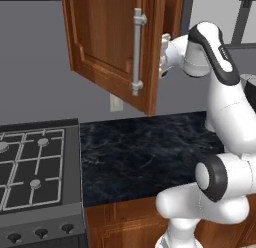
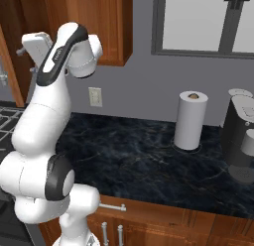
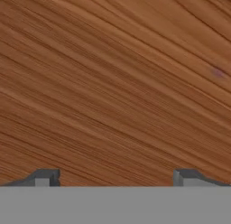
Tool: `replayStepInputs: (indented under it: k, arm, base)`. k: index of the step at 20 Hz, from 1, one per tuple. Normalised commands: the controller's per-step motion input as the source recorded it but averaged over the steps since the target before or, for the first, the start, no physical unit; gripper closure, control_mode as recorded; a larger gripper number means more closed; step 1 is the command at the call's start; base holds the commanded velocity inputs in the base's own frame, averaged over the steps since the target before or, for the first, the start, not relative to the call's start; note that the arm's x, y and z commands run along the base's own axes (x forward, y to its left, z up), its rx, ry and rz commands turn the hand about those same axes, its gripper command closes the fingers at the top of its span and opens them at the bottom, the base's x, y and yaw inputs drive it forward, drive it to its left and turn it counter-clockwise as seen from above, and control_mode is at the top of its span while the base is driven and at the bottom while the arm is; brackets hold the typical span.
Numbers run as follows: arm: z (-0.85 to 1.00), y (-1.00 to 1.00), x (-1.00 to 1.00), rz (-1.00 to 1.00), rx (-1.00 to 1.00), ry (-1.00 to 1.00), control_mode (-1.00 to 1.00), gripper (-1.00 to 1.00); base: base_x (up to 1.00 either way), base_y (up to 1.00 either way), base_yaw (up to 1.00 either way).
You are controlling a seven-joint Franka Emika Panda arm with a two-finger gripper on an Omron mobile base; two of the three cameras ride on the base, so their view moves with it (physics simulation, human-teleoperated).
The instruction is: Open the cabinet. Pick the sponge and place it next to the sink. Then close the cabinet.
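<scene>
The reddish-brown cabinet door point(image 1: 105, 42) stands swung partly open, its long silver bar handle point(image 1: 136, 52) facing me. My gripper point(image 1: 164, 46) is up at the door's free edge, on the side away from the handle; from the right it shows as the gripper point(image 2: 24, 50) close to the cabinet door point(image 2: 9, 76). In the hand view the two fingertips point(image 3: 45, 177) stand wide apart, the gripper point(image 3: 115, 177) open and empty, pressed close to bare wood grain point(image 3: 113, 83). The sponge and the sink are out of view.
A gas stove point(image 1: 30, 162) lies left of the dark marble counter point(image 1: 145, 152). A paper towel roll point(image 2: 190, 120) and a dark coffee machine point(image 2: 240, 141) stand at the right back. A wall outlet point(image 2: 95, 96) sits below the cabinet box point(image 2: 99, 22).
</scene>
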Motion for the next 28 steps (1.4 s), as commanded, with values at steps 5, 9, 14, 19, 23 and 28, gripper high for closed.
replayStepInputs:
  k: [5,9,14,19,23,28]
  arm:
    - [0.02,0.49,-0.21,0.00,0.00,-0.03,-1.00,-1.00]
    - [0.00,0.44,-0.18,0.00,0.00,-0.01,-1.00,-1.00]
    - [0.00,0.46,-0.17,0.00,0.00,0.00,-1.00,-1.00]
    - [0.00,0.47,-0.13,0.00,-0.01,0.00,-1.00,-1.00]
    - [0.00,0.49,-0.06,0.00,-0.03,0.00,-1.00,-1.00]
    - [0.00,0.50,-0.05,0.00,-0.05,0.00,-1.00,-1.00]
  base:
    - [0.00,0.00,0.00]
    - [0.00,0.00,0.00]
    - [0.00,0.00,0.00]
    - [0.00,0.00,0.00]
    - [0.00,0.00,0.00]
    - [0.00,0.00,0.00]
